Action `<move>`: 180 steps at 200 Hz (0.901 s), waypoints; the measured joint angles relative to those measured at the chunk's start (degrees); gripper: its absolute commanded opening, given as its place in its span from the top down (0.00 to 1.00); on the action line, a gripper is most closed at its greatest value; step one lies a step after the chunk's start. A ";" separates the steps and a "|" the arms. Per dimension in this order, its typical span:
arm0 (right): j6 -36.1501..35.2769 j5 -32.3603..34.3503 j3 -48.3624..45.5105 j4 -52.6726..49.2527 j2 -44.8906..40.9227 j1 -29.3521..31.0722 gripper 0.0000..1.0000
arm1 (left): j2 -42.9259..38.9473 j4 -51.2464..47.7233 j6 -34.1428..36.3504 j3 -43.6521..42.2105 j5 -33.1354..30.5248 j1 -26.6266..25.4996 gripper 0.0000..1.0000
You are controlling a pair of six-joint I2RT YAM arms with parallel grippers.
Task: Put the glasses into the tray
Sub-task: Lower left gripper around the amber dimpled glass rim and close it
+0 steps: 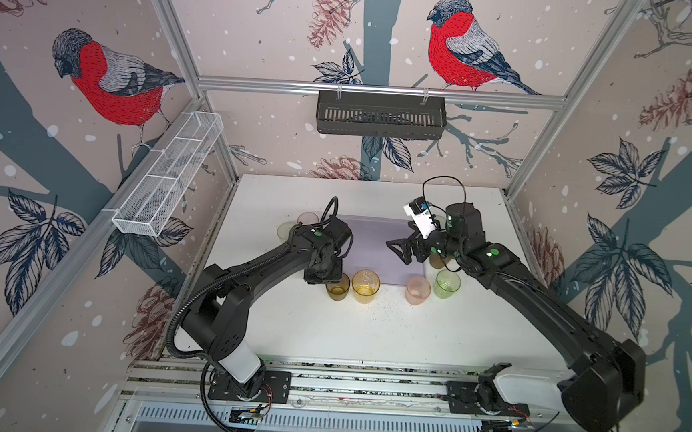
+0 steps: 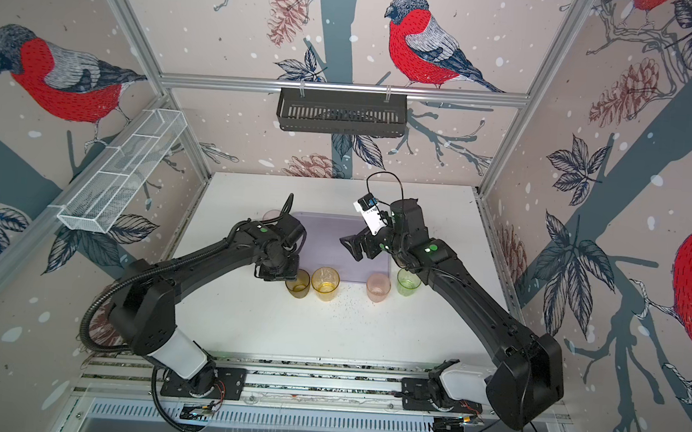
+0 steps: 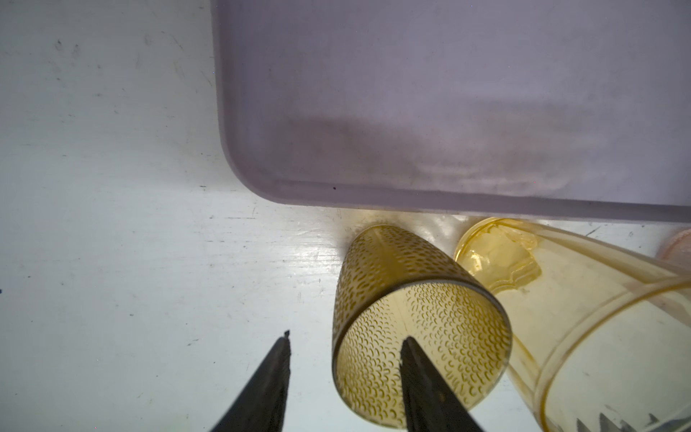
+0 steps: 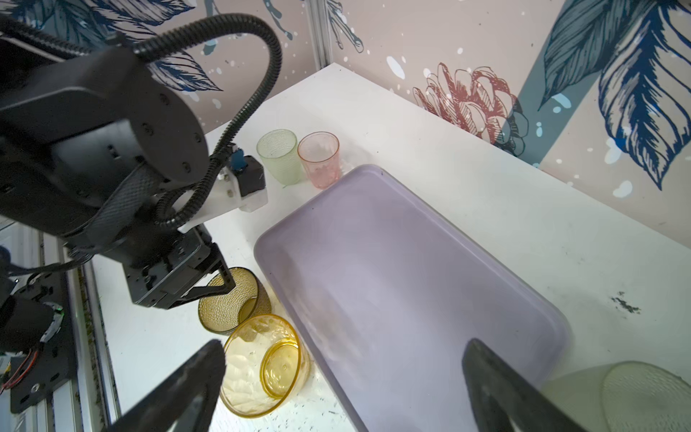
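Nearest the arm bases, four tumblers stand upright in a row on the white table (image 1: pixel 369 335), just outside the near rim of the lilac tray (image 1: pixel 376 238): a dimpled amber tumbler (image 1: pixel 337 288), a smooth yellow tumbler (image 1: pixel 365 286), a pink tumbler (image 1: pixel 417 290) and a bright green tumbler (image 1: pixel 447 283).

The left gripper (image 3: pixel 346 346) straddles the amber tumbler's wall, one finger inside the mouth, one outside. The jaws are partly open; contact cannot be confirmed.

Further in, the tray holds no glass. The right gripper (image 4: pixel 344 361) hangs above it with jaws spread wide, holding nothing.

Beyond the tray's far left corner stand a frosted green tumbler (image 4: pixel 279 155) and a second pink tumbler (image 4: pixel 320 159), side by side on the table.
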 measured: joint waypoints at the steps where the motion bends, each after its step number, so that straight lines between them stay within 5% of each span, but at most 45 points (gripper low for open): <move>1: -0.02 -0.04 -0.07 0.00 -0.07 0.02 0.01 | 0.00 0.02 0.00 -0.02 0.00 0.00 0.52; 180: -4.63 -1.22 -1.79 0.39 -1.03 3.52 0.01 | 1.44 1.25 1.05 -0.61 -1.33 0.00 0.68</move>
